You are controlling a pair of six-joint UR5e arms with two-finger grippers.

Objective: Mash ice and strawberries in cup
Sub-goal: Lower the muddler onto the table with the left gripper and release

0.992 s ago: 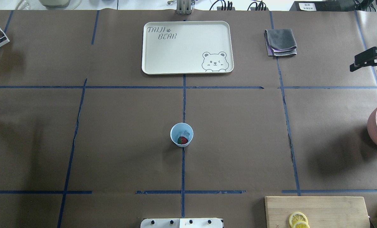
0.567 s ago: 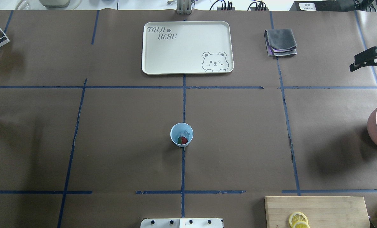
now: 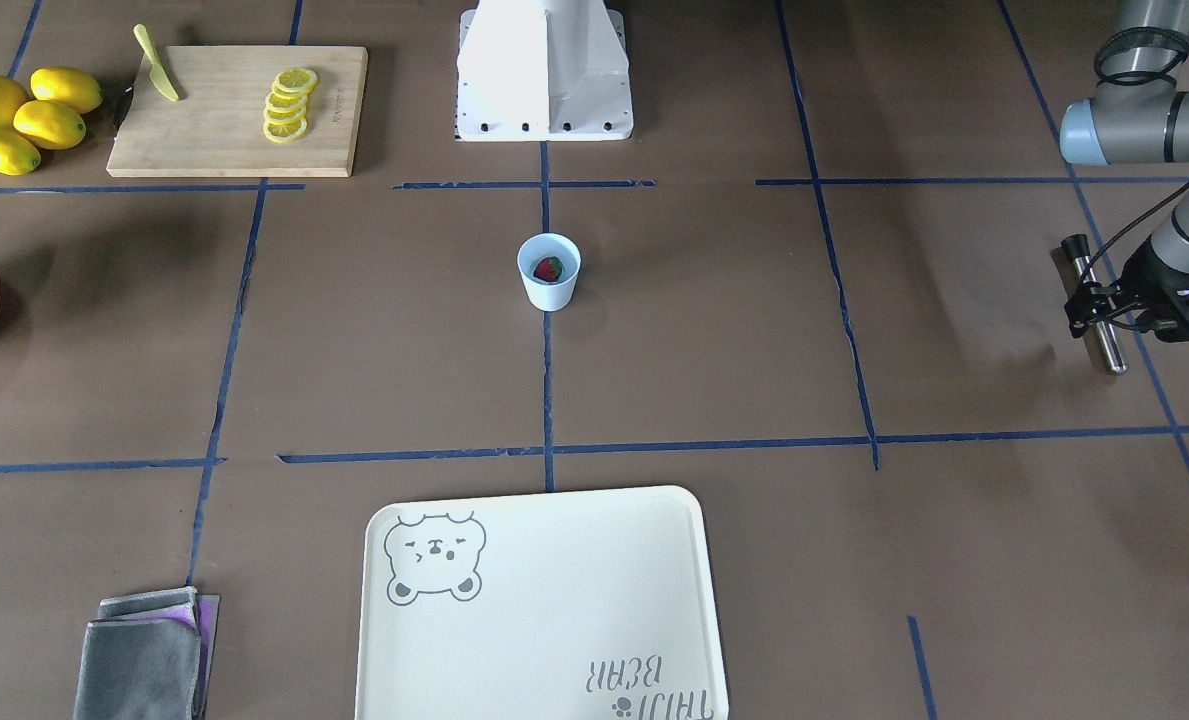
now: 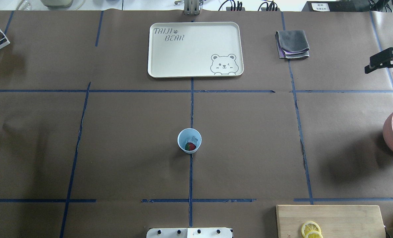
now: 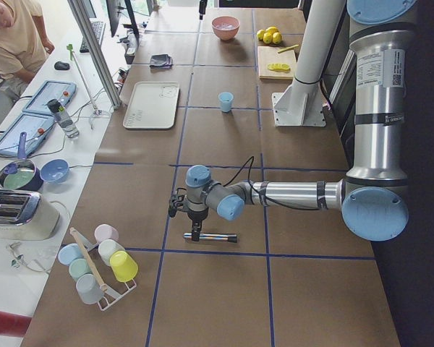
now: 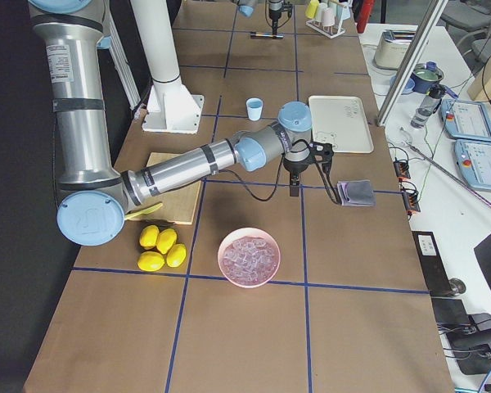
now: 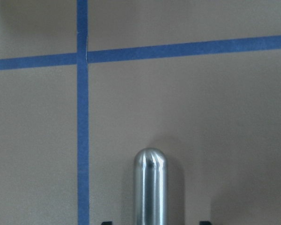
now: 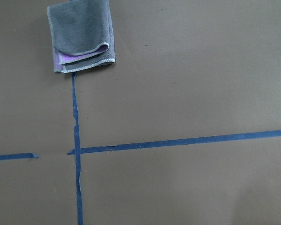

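my left gripper has just let go of the pestle, jaws apart. my right gripper hangs open, empty.

Pale-blue cup, red, green-patched strawberry

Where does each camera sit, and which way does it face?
Front-facing: across the table, facing the robot base; left arm at its right edge.
Overhead: behind the robot, looking down at the cup; right tool at right edge.
Exterior left: table's left end; left arm near, above the metal rod.
Exterior right: opposite end; right arm near.
Left wrist: looks down on the rod.
Right wrist: looks down on the grey cloth; no body.
Shared: all exterior views show the cup.
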